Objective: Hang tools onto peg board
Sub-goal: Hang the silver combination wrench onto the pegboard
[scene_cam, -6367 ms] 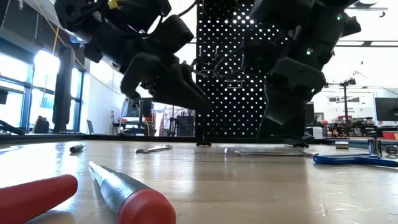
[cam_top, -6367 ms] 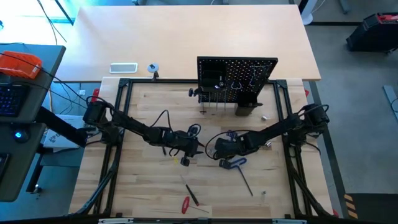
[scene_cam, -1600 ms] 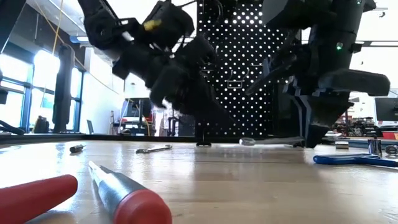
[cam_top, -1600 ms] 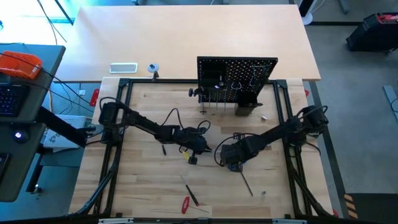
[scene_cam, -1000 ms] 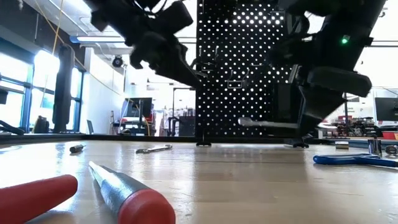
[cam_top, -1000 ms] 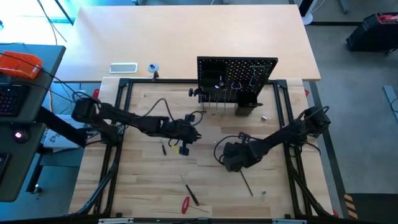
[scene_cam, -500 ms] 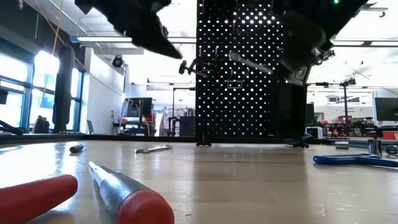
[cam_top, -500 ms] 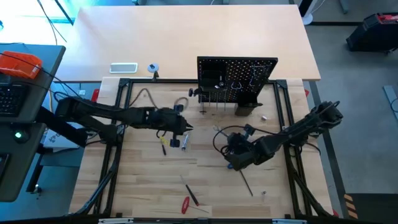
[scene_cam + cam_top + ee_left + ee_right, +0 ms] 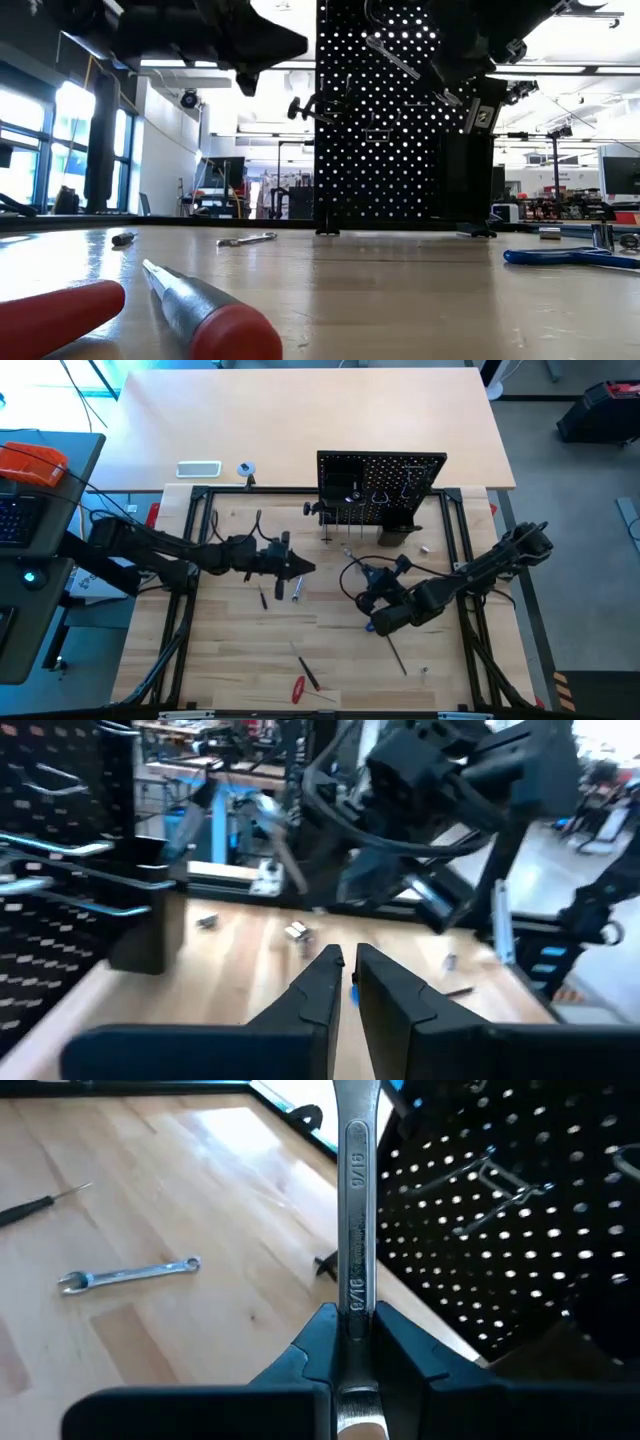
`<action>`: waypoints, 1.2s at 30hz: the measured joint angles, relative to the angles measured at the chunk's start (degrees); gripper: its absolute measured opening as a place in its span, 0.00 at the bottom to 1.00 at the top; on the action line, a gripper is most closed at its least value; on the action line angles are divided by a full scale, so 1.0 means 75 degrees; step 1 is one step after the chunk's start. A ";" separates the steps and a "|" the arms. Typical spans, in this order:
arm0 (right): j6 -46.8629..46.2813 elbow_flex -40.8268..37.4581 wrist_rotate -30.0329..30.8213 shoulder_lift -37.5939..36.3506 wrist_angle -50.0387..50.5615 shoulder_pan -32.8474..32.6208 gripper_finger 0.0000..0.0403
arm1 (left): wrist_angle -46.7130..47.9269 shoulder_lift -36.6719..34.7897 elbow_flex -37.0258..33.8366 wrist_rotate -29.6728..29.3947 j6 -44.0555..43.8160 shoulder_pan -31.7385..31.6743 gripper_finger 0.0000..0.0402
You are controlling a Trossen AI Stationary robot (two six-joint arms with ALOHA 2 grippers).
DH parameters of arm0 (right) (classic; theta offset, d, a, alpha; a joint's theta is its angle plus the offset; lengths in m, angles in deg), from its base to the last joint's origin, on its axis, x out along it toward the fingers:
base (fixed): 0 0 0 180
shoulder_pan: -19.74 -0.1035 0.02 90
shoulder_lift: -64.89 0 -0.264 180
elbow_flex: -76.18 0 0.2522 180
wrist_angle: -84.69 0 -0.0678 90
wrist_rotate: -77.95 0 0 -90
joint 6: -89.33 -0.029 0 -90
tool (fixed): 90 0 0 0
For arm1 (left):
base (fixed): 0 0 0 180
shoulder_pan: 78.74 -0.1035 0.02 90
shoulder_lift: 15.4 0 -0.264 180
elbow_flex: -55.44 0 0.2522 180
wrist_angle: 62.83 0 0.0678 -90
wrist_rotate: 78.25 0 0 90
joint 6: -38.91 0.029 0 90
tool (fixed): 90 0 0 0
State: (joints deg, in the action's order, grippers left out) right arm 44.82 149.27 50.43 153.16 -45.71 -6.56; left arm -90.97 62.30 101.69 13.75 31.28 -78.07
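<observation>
Clearly most of the hanging is yet to be done. The black upright perforated peg board [image 9: 381, 490] stands at the far edge of the wooden table [image 9: 330, 660]; some wire hooks and items hang on its face, though which tools they are is too small to tell. The right gripper [image 9: 350, 1330] is lifted above the table in front of the board, its fingers clamped on the shank of a long silver metal wrench [image 9: 356, 1210], which points toward the board's holes and hooks; in the low view the wrench [image 9: 392, 57] sits high against the panel, tilted, not touching a hook as far as can be seen. So this tool is in transit, not hung. The left gripper [image 9: 342, 982] hovers over the table's left middle with its fingers drawn almost together and nothing between them. Several tools lie loose on the wood: a second small silver wrench [image 9: 130, 1274] near the left arm, a thin dark-handled driver [image 9: 263, 596] beside it, a red-handled screwdriver [image 9: 298, 688] and a slim black-and-red tool [image 9: 309, 673] near the front edge, and a blue-handled tool [image 9: 570, 257] at the low view's right, its long dark shaft seen below the right arm. By my estimate at least six tools remain.
</observation>
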 joint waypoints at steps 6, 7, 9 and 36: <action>0.0070 0.0000 0.0119 0.0000 0.0000 0.0000 0.08 | -0.1776 0.0957 0.0015 -0.0183 -0.0387 0.0226 0.07; 0.0074 0.0000 0.0120 0.0007 -0.0026 0.0000 0.08 | -0.2170 0.1100 0.0015 -0.0326 -0.0427 0.0268 0.07; 0.0107 0.0000 0.0143 0.0029 -0.0138 0.0000 0.08 | -0.2927 0.1364 0.0020 -0.0724 -0.0433 0.0385 0.07; 0.2429 -0.0003 0.1019 0.0593 -0.1945 -0.0133 0.08 | -0.3412 0.2676 0.1046 -0.2621 0.0037 0.0813 0.07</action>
State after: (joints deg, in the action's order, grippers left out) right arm 63.04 149.25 58.07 157.61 -60.29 -7.56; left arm -116.56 82.38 109.54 -5.91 31.55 -71.97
